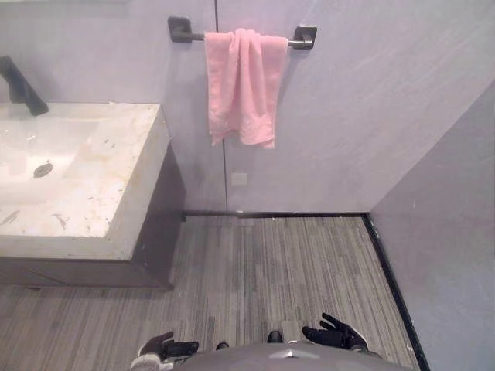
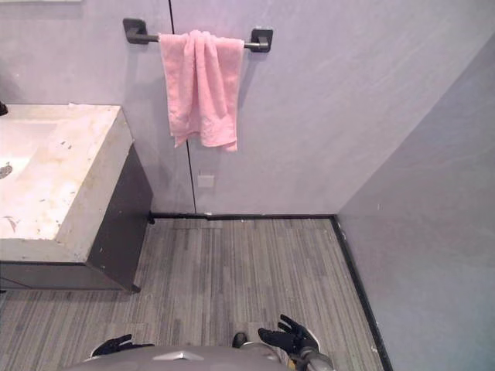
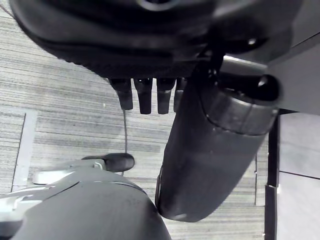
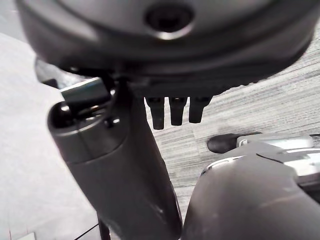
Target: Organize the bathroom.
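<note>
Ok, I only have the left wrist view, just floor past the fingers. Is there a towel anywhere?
Observer: Yes, a pink towel hangs bunched over a wall rail straight ahead.
Operator: Anything to its left?
Observer: A pale sink counter with a dark tap at the back of the basin.
Operator: And the right robot hand?
Observer: The right robot hand is well above the floor, fingers relaxed, holding nothing.
</note>
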